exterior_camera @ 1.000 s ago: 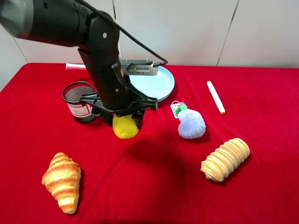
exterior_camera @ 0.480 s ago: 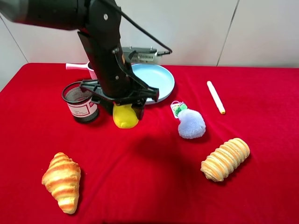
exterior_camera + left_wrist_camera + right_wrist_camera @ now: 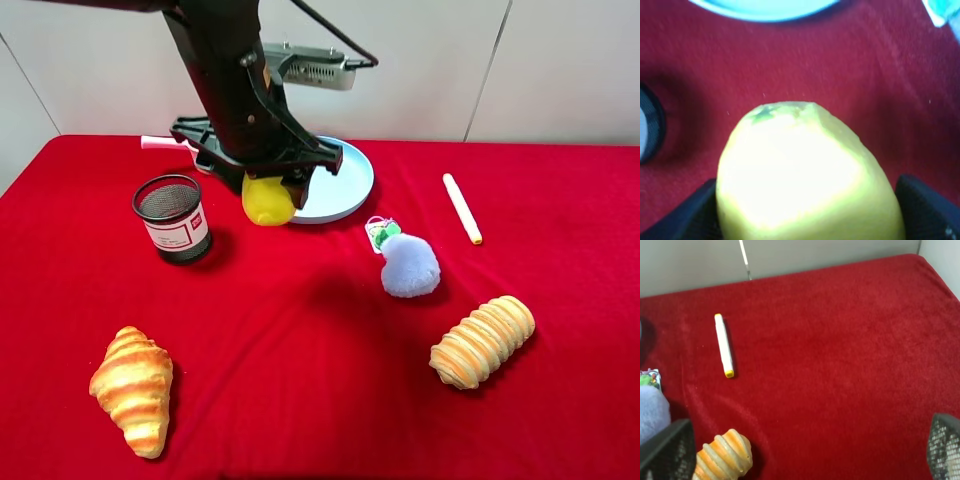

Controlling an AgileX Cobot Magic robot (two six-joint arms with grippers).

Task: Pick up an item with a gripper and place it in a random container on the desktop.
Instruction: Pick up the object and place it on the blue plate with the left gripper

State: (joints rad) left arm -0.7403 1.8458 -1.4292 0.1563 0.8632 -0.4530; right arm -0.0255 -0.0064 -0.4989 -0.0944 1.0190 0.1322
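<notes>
My left gripper (image 3: 268,197) is shut on the yellow lemon (image 3: 267,202) and holds it in the air above the red cloth, at the near left edge of the light-blue plate (image 3: 345,185). In the left wrist view the lemon (image 3: 802,175) fills the frame between the black fingers (image 3: 927,212), with the plate's rim (image 3: 765,7) beyond it. The right gripper's fingertips (image 3: 946,445) show at the corners of the right wrist view, wide apart and empty, over bare red cloth.
A black mesh cup (image 3: 173,217) stands left of the lemon. A pink handle (image 3: 165,142) shows behind the arm. A blue pompom (image 3: 409,264), a striped roll (image 3: 482,341), a croissant (image 3: 133,387) and a white marker (image 3: 462,207) lie on the cloth.
My left gripper has lifted the lemon and carried it back toward the plate. The other objects have not moved.
</notes>
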